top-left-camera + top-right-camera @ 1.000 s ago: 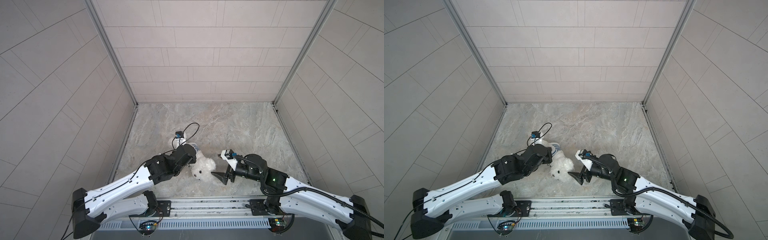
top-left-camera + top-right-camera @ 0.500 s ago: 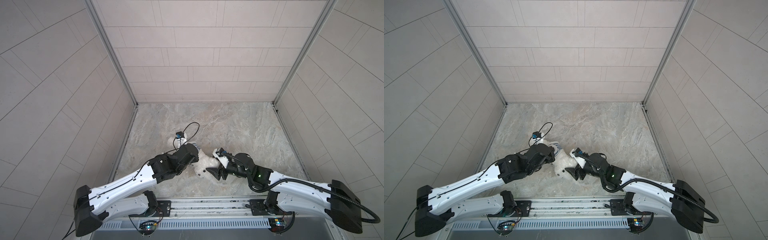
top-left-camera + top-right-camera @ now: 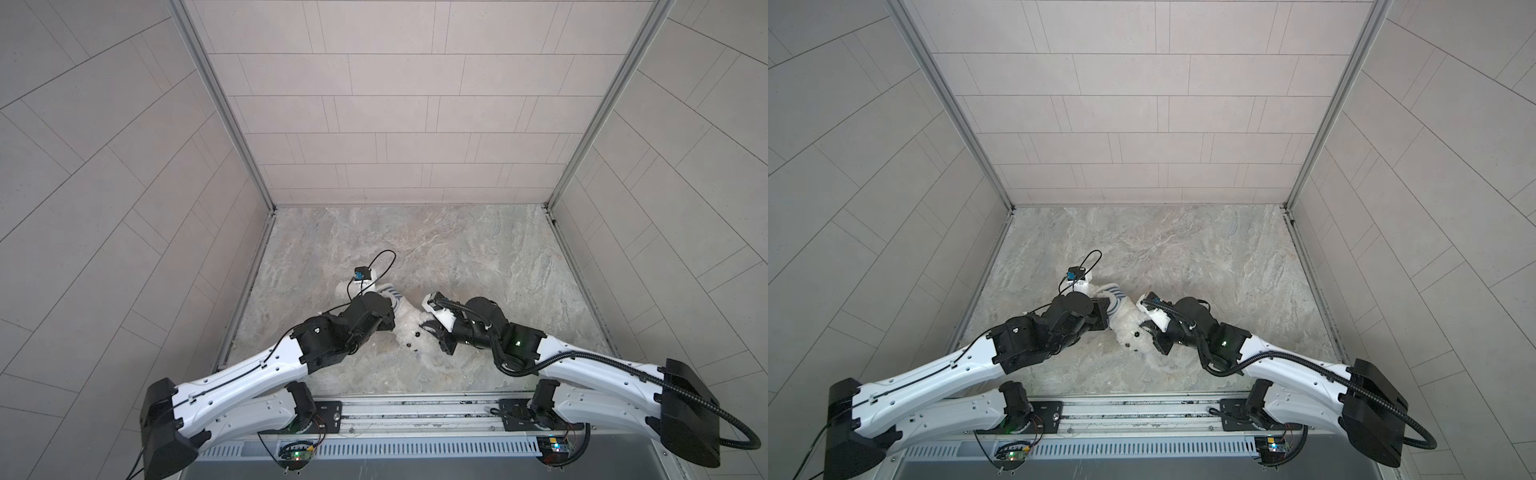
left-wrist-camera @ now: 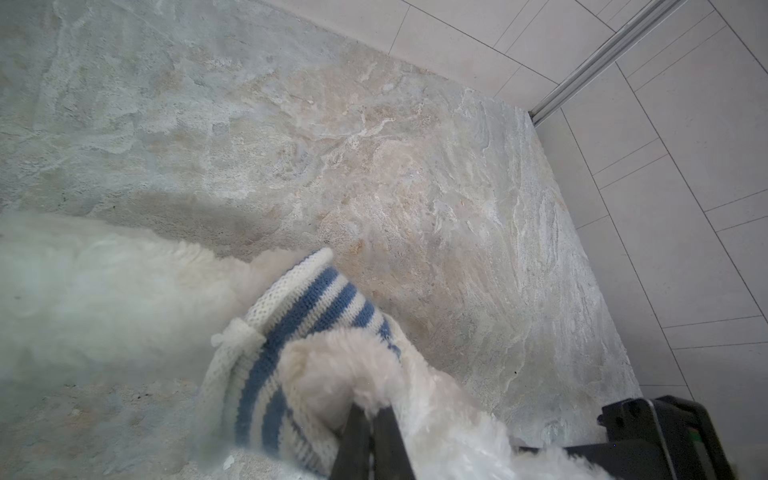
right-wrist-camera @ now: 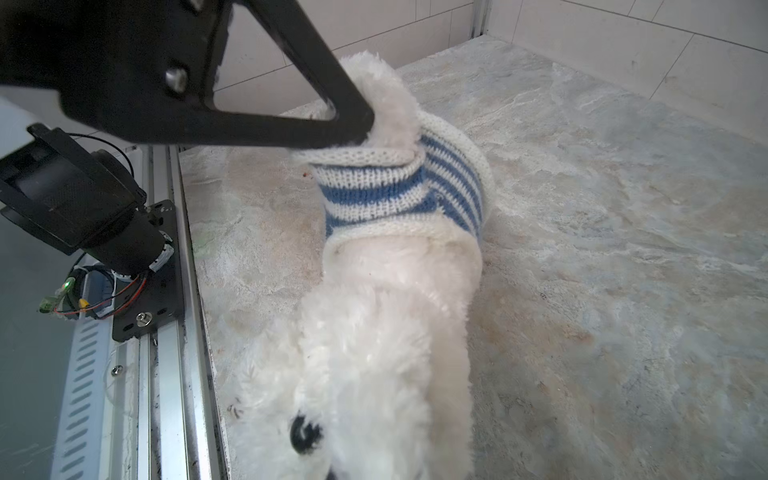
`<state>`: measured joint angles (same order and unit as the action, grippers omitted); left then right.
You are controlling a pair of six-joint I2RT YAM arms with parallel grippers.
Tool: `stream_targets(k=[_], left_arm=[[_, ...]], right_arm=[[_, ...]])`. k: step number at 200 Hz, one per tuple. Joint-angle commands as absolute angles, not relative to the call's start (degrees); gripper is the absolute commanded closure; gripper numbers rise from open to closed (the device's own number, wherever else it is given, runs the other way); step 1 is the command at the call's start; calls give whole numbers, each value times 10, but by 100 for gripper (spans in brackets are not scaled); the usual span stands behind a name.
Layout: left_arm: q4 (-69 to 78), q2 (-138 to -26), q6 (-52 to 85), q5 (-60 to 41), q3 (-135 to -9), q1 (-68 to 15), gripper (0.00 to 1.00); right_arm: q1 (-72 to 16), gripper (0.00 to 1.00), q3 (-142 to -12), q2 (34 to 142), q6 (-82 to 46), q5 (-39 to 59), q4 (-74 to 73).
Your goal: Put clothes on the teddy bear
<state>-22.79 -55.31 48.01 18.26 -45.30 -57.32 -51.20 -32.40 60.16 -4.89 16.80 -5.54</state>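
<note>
The teddy bear [image 3: 405,328] lies low in the middle of a top view, with the shirt [image 5: 395,195] around its body. The left fingers [image 4: 353,449] pinch a furry limb at the shirt's edge. The right fingers [image 3: 432,328] are closed on fur near the head. The dressing seems almost done, and next the shirt needs a gentle, straight pull.

Colour notes. The teddy bear [image 5: 386,332] has white fluffy fur all over and a glossy black eye. The shirt [image 5: 399,191] is knit with blue and white stripes and plain cream-white ribbed edges. The worktop [image 4: 374,145] has a mottled stone pattern, grey-green with beige and rust veining. The walls [image 3: 386,104] are pale beige-grey tiles with thin dark joint lines. My left pincer [image 4: 372,415] is matt black. My left arm [image 3: 249,374] and right arm [image 3: 602,370] have white shells and black joints, with a small green light on the right one.
</note>
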Motion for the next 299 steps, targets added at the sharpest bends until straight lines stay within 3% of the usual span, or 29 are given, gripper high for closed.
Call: stream_targets(k=[1, 31, 47, 95, 124, 165, 248, 265, 290, 299], left_arm=[[-218, -553, 435, 142, -444, -565, 91], [-189, -552, 393, 51, -424, -538, 52], [-193, -540, 374, 17, -418, -517, 37], [-211, -466, 328, -40, -410, -449, 28], [-213, -459, 340, -102, -389, -369, 30], [-133, -475, 397, -210, -316, -254, 47], [-32, -554, 422, -270, -267, -252, 54], [-7, -570, 429, -276, -258, -259, 59], [27, -595, 438, -283, -251, -268, 75], [38, -601, 442, -282, -248, -273, 80]], right_arm=[[-502, 100, -352, 608, 12, 202, -6], [-487, 100, -350, 616, 56, 234, 3], [-479, 100, -347, 627, 70, 247, 5], [-473, 100, -344, 646, 93, 263, 0], [-463, 100, -337, 648, 94, 269, -5], [-450, 100, -326, 650, 91, 279, -11], [-430, 100, -317, 661, 76, 289, -30], [-430, 100, -316, 664, 76, 294, -34], [-430, 100, -320, 669, 76, 297, -29], [-430, 95, -322, 669, 78, 299, -23]])
